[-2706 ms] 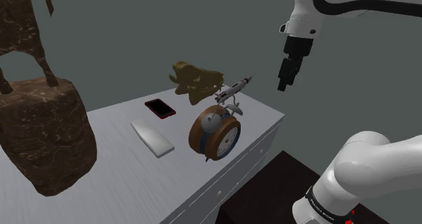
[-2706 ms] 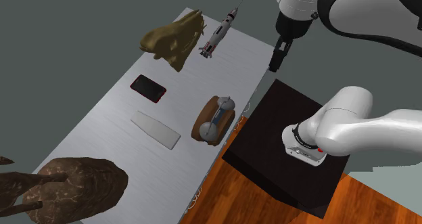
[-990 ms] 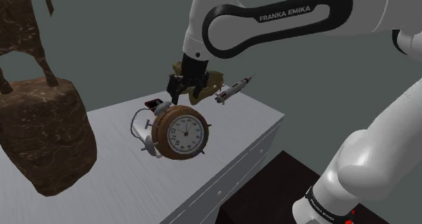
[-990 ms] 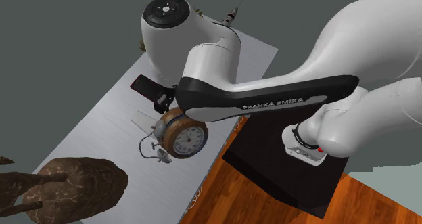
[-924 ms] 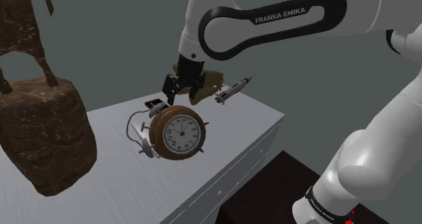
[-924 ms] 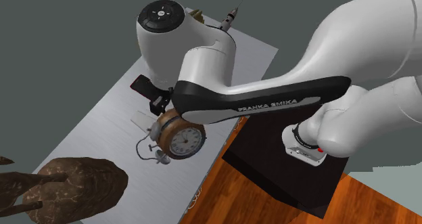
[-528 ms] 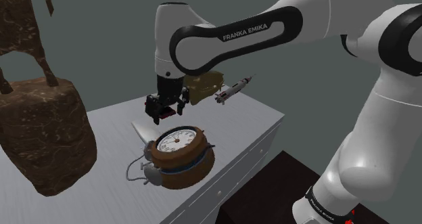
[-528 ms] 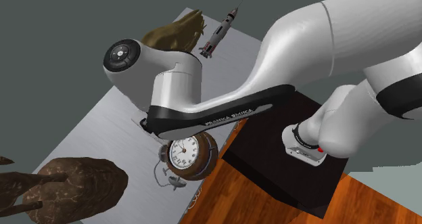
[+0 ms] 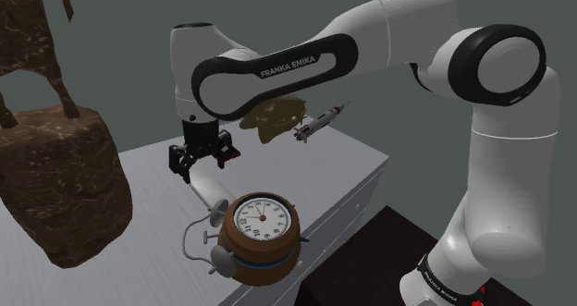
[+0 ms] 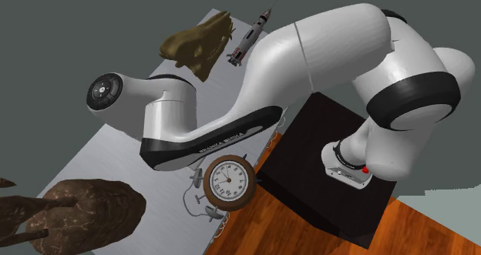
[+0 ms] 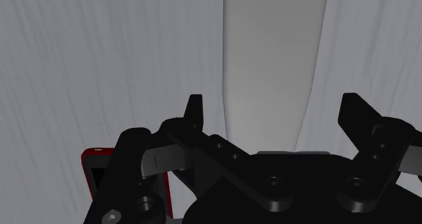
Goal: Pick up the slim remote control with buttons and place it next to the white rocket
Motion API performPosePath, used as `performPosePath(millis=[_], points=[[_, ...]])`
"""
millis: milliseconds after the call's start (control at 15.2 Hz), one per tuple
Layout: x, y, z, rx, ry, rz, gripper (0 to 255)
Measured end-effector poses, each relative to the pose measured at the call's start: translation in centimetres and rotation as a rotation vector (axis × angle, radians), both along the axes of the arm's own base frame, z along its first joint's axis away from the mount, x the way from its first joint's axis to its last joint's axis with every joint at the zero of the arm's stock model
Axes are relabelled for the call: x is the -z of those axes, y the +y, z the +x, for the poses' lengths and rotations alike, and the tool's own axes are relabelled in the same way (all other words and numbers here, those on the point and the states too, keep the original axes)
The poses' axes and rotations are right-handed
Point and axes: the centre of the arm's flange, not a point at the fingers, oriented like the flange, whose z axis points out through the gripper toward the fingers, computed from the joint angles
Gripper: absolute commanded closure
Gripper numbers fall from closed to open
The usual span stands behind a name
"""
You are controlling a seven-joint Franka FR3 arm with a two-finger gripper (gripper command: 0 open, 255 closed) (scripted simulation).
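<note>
In the shoulder view, the gripper (image 9: 202, 156) has come down over the pale slim remote (image 9: 208, 191), which lies flat on the table (image 9: 356, 161). In the wrist view its fingers (image 11: 195, 111) stand apart, straddling the remote without touching it. Rightward, the clock (image 9: 262, 226) has been shoved to the table's front edge. Farther right, the white rocket (image 9: 319, 122) stays undisturbed, so we judge closing comes next.

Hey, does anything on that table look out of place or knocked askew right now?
Yes. The brown alarm clock lies tipped with its face upward at the table's front edge, and in the second exterior view it seems to hang partly past that edge. It might fall.
</note>
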Motion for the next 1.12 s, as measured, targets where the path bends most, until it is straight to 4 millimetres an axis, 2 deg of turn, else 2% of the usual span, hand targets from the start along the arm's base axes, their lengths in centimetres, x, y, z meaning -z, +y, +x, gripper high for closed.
performPosePath(millis=[396,792,858,1122], points=[[3.1,0.2,0.1,0.001,-0.001,-0.001,0],[3.4,0.3,0.1,0.001,-0.001,0.0,0],[3.4,0.3,0.1,0.001,-0.001,0.0,255],[3.4,0.3,0.1,0.001,-0.001,0.0,255]])
